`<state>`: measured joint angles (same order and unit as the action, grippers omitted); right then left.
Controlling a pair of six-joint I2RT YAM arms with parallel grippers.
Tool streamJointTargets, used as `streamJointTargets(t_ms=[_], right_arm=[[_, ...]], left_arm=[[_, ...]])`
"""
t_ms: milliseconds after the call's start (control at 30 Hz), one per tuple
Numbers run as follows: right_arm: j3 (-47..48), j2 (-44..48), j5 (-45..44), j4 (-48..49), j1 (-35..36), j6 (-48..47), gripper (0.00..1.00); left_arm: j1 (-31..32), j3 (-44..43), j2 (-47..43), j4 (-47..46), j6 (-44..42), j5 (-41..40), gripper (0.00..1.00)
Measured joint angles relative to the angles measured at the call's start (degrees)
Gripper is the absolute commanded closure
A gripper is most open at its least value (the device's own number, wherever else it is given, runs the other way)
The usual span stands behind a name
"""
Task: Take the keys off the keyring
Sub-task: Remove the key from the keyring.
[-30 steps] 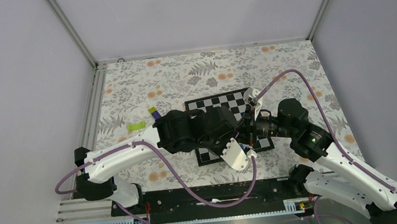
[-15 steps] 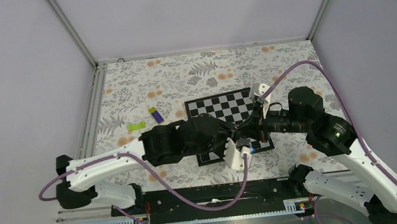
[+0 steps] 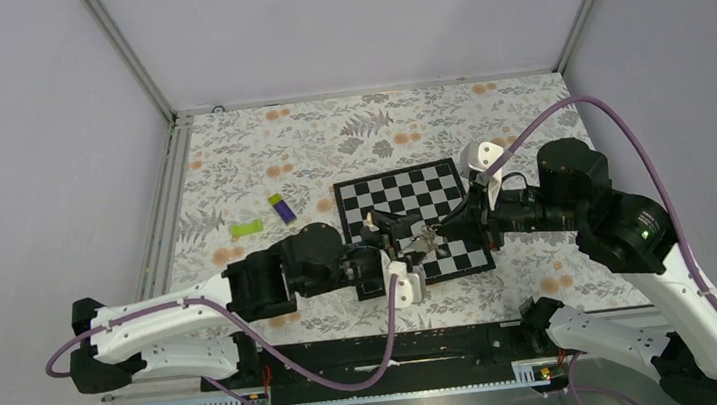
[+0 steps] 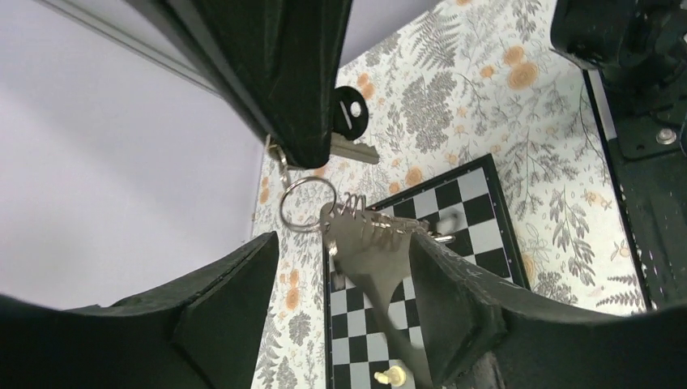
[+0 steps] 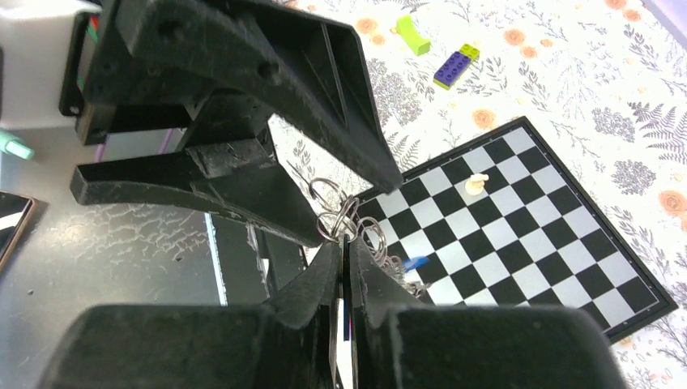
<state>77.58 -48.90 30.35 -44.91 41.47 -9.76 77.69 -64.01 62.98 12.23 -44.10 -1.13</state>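
Left pincer (image 4: pixel 344 243) open, facing dangling keys (image 4: pixel 389 231); right pincer (image 5: pixel 343 243) pinched tight on the keyring (image 4: pixel 306 203) above chessboard's (image 3: pixel 403 188) near half.

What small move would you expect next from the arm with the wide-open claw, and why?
Probably closing the left gripper on one of the keys. Its jaws stand open on either side of them, while the right gripper is clamped on the keyring, holding the bunch up above the chessboard.

floral table (image 3: pixel 527 124), chessboard (image 3: pixel 403 190), green piece (image 3: pixel 246 228), purple-yellow brick (image 3: pixel 283 208)
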Motion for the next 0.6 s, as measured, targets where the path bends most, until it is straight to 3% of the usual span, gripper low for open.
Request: streamJointTargets(t_ms=[333, 600], right_arm=[[3.04, -0.96, -0.44, -4.20, 0.00, -3.50, 1.00], [3.74, -1.01, 0.90, -4.72, 0.00, -4.42, 1.00]], left_arm=[[-0.09, 5.64, -4.50, -12.74, 4.13, -1.92, 0.33], [-0.48, 5.66, -4.42, -16.65, 5.64, -1.79, 0.38]])
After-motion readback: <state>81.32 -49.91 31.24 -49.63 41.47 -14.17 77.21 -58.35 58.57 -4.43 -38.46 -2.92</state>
